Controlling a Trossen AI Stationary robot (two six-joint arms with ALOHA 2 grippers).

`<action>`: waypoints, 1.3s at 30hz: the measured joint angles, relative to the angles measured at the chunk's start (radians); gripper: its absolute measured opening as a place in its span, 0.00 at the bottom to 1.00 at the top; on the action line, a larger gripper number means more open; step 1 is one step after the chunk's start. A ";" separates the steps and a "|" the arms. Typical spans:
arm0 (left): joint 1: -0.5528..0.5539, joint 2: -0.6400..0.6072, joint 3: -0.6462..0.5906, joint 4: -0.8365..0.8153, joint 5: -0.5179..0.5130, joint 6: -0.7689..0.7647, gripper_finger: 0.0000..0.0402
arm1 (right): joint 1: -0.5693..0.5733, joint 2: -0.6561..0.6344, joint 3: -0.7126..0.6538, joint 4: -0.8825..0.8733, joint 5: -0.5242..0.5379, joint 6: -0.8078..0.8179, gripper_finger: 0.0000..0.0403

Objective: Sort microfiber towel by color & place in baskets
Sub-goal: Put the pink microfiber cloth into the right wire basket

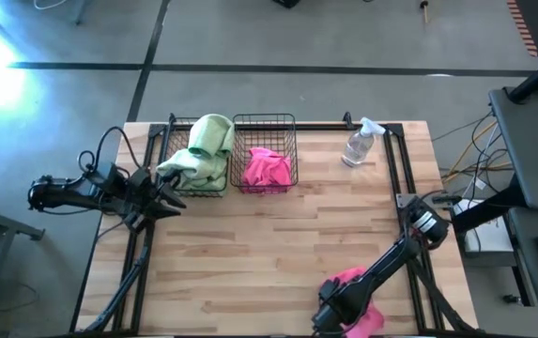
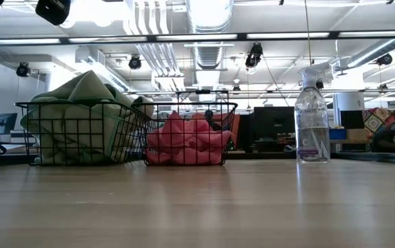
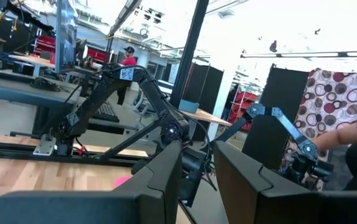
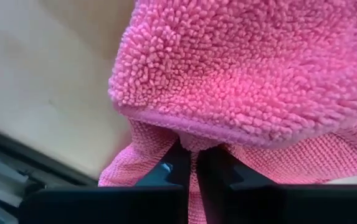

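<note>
— While the right gripper [image 1: 344, 314] sits down at the near edge of the table [image 1: 250, 253], what's it got?
— A pink towel [image 1: 355, 299]. In the right wrist view the two dark fingers [image 4: 178, 165] are pinched nearly together on a fold of that pink towel [image 4: 240, 93], cloth bunched over and around the tips.
— So clamped, not gaping?
— Yes, only a thin slit between the fingers, fabric in it. Wood of the table shows beside the cloth.
— Left gripper [image 1: 167, 199]?
— Off at the table's left edge, just beside the left basket [image 1: 193, 155], holding nothing. Its fingers [image 3: 159, 180] stand apart with a clear gap in the left wrist view.
— Baskets?
— Two black wire ones, side by side and touching, at the far side of the table. Left one is heaped with green towels [image 1: 203, 150] spilling over the rim; the low view shows the pile rising above the wire [image 2: 80, 103]. The right basket [image 1: 267, 150] holds pink towels [image 1: 267, 169], also seen through the grid in the low view [image 2: 183, 141].
— Anything else on the table?
— A clear spray bottle [image 1: 361, 143], upright, to the right of the baskets, apart from them [image 2: 312, 117].
— People?
— A person's arm at the edge of the left wrist view [image 3: 352, 134], beyond the table.
</note>
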 joint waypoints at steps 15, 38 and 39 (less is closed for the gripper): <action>0.000 0.001 0.000 -0.009 0.000 0.001 0.20 | -0.207 -0.381 -0.003 -0.189 0.710 0.054 0.02; 0.000 0.000 0.000 -0.017 0.000 0.117 0.20 | -0.616 -0.622 -0.002 0.582 1.025 -0.819 0.03; 0.000 0.000 0.000 -0.017 0.000 0.127 0.20 | -0.639 -0.614 -0.002 0.582 0.990 -0.826 0.03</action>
